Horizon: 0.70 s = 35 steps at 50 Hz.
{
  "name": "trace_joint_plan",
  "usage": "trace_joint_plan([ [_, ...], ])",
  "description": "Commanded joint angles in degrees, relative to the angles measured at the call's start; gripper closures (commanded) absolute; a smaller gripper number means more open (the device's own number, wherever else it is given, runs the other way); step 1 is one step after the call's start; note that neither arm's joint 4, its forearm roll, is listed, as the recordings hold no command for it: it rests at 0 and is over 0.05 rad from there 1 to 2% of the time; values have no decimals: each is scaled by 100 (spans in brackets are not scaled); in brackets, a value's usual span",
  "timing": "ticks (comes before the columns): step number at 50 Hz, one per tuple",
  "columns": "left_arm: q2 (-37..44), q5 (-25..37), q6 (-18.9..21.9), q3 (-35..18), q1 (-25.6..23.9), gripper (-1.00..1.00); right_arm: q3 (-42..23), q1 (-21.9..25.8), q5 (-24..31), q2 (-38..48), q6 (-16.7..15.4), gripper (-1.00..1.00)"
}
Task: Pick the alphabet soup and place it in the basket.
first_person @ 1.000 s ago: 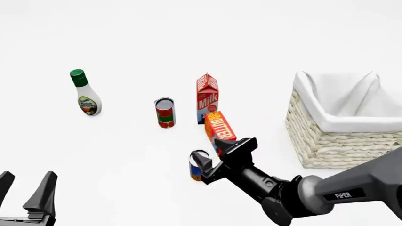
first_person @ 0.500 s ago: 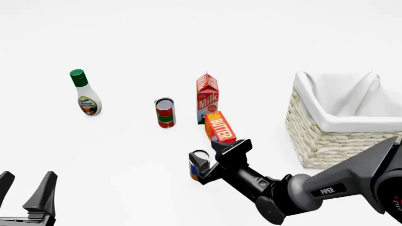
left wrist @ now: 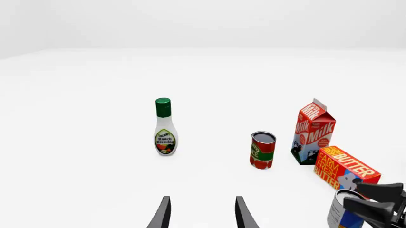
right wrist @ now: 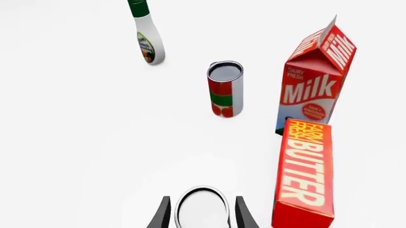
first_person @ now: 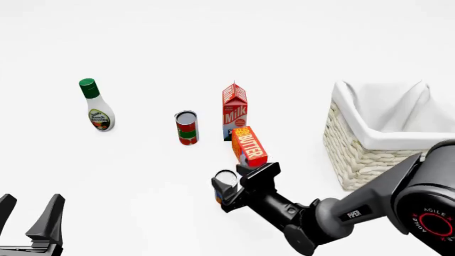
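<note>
The alphabet soup stands upright on the white table, just in front of the butter box and a little to its left. The right gripper is down at the can, one finger on each side of it; in the right wrist view the silvery can top sits squarely between the two fingers, which lie close against its sides. Whether the pads actually press on the can, I cannot tell from here.

The butter box lies tilted with its long orange face up, its far end reaching toward the foot of the milk carton. Left of the carton stands a red-and-green tomato can, upright and apart from it. Well off to the left of that is the ranch dressing bottle, green cap up.

The basket sits to the right of the butter box, well apart from the soup can, its white liner folded over the rim.

The left gripper hangs low, far left of the soup can, its fingers spread with nothing between them.
</note>
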Motion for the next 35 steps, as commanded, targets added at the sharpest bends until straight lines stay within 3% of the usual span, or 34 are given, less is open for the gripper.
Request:
trace_joint_plan([
  [1,0,0,0,0,0,-100,-75,15,-75,204,65,-100],
  [35,0,0,0,0,0,-100,-407,38,-146,768,203,-100],
])
